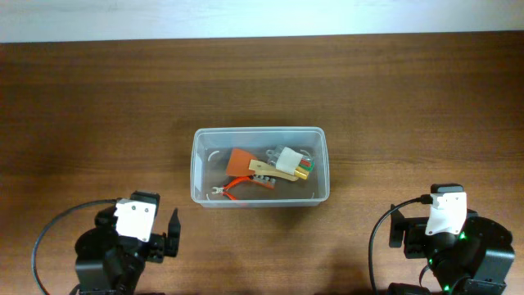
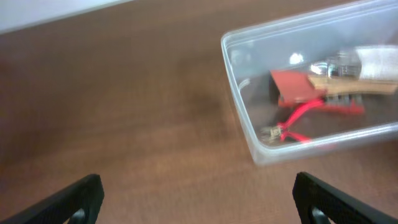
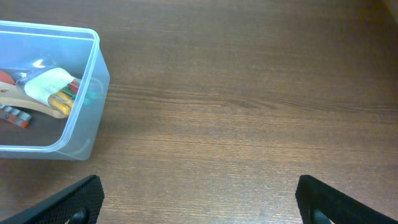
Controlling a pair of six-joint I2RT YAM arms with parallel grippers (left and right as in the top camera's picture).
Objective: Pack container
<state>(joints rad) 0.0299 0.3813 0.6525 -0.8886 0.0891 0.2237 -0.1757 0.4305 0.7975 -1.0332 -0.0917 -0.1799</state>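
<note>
The clear plastic container (image 1: 199,164) sits at the middle of the table. Inside lie an orange-red piece (image 1: 240,160), red-handled pliers (image 1: 237,185), a wooden piece (image 1: 274,172) and a small clear packet (image 1: 293,161) with yellow, red and green pieces. The container also shows in the left wrist view (image 2: 239,118) and in the right wrist view (image 3: 87,124). My left gripper (image 2: 198,202) is open and empty, at the front left, apart from the container. My right gripper (image 3: 199,202) is open and empty at the front right.
The wooden table (image 1: 98,106) runs back to a pale wall edge (image 1: 246,16) at the far side. Both arm bases stand at the front edge, with black cables beside them.
</note>
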